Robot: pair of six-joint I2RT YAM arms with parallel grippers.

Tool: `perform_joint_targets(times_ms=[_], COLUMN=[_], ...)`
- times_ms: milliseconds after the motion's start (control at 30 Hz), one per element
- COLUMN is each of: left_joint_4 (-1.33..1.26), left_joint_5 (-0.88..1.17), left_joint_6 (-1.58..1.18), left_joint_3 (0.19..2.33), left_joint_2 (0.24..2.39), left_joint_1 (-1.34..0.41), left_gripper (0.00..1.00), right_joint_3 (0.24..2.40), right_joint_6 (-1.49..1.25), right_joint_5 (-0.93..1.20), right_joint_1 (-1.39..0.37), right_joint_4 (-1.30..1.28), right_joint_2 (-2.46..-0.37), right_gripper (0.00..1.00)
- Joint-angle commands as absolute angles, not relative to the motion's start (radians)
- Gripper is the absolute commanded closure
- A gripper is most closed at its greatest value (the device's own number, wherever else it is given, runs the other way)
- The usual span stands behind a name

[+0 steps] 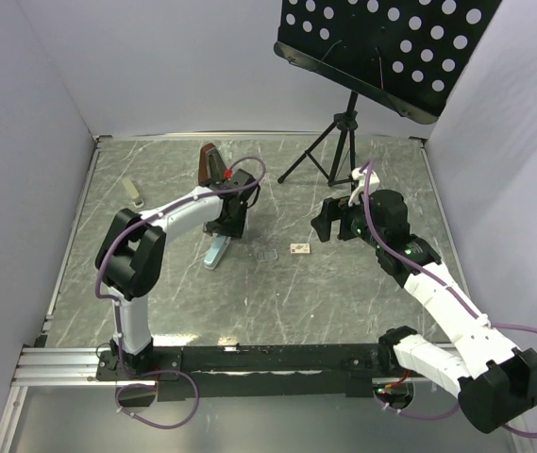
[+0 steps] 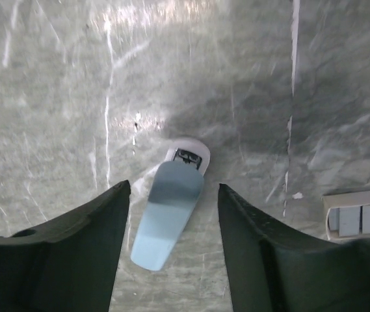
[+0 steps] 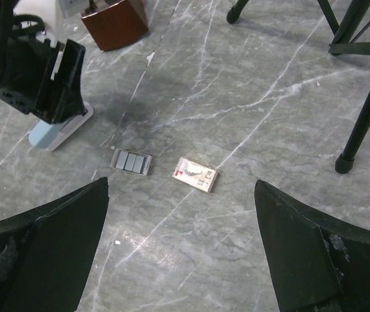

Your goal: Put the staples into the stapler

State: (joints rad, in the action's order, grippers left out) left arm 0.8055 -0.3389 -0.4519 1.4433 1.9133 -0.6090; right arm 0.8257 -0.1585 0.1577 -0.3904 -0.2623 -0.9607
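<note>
The light-blue stapler (image 1: 215, 254) lies flat on the marble table, left of centre. In the left wrist view the stapler (image 2: 167, 214) sits between the two dark fingers with a gap on each side. My left gripper (image 1: 223, 229) hovers over it, open and empty, as its own view (image 2: 173, 188) shows. A small cream-tan staple box (image 3: 196, 175) with dark marks lies closed on the table (image 1: 299, 249). Silvery staple strips show in a small open tray. My right gripper (image 3: 181, 184) is open and empty, above and short of the box (image 1: 327, 222).
The small open tray of staple strips lies between stapler and box, also at the left wrist view's right edge (image 2: 360, 218). A brown block (image 1: 209, 162) stands behind the left gripper. A beige piece (image 1: 136, 193) lies far left. A music stand tripod (image 1: 339, 151) stands at the back.
</note>
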Motion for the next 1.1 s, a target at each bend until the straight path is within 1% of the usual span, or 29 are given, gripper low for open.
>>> perform_joint_targets(times_ms=[0,100,267,333,433,500,533,600,633,700,733,767,833,933,1033,1067], left_joint_4=[0.827,0.825,0.827,0.825,0.825,0.827,0.827,0.831,0.83,0.836,0.838,0.836,0.816,0.752,0.659,0.622], left_joint_5=[-0.319,-0.318,-0.295,-0.284,-0.273,-0.261,-0.259,-0.249,-0.247,-0.244,-0.238,-0.236,-0.216,-0.177,-0.071,-0.01], left_joint_6=[-0.41,-0.407,-0.403,-0.402,-0.402,-0.403,-0.405,-0.408,-0.41,-0.413,-0.413,-0.414,-0.411,-0.382,-0.33,-0.31], left_joint_3=[1.491,1.494,1.503,1.499,1.494,1.493,1.493,1.49,1.488,1.483,1.483,1.482,1.47,1.433,1.385,1.365], left_joint_2=[1.939,1.95,1.957,1.956,1.951,1.953,1.953,1.953,1.951,1.937,1.93,1.907,1.869,1.751,1.616,1.538], left_joint_1=[-0.591,-0.581,-0.578,-0.577,-0.578,-0.578,-0.577,-0.578,-0.578,-0.577,-0.578,-0.578,-0.578,-0.578,-0.58,-0.581], left_gripper=[0.41,0.42,0.47,0.52,0.53,0.57,0.61,0.63,0.71,0.82,0.93,0.98,0.99,0.99,0.99,0.99], right_joint_3=[0.821,0.818,0.818,0.816,0.816,0.816,0.816,0.818,0.818,0.813,0.805,0.799,0.776,0.756,0.749,0.744], right_joint_6=[-0.141,-0.143,-0.141,-0.141,-0.141,-0.14,-0.141,-0.141,-0.14,-0.141,-0.141,-0.135,-0.123,-0.133,-0.132,-0.124], right_joint_5=[0.14,0.138,0.143,0.143,0.141,0.14,0.14,0.141,0.141,0.14,0.141,0.152,0.195,0.271,0.394,0.443], right_joint_1=[-0.402,-0.402,-0.402,-0.405,-0.405,-0.405,-0.406,-0.407,-0.407,-0.41,-0.41,-0.411,-0.417,-0.423,-0.425,-0.426], right_joint_4=[-0.219,-0.216,-0.213,-0.213,-0.212,-0.213,-0.212,-0.215,-0.215,-0.206,-0.199,-0.193,-0.155,-0.107,-0.072,-0.058], right_joint_2=[-0.948,-0.95,-0.954,-0.954,-0.954,-0.954,-0.957,-0.957,-0.957,-0.953,-0.947,-0.939,-0.92,-0.899,-0.884,-0.881], right_gripper=[0.0,0.0,0.0,0.0,0.0,0.0,0.0,0.0,0.0,0.0,0.0,0.0,0.0,0.0,0.0,0.0])
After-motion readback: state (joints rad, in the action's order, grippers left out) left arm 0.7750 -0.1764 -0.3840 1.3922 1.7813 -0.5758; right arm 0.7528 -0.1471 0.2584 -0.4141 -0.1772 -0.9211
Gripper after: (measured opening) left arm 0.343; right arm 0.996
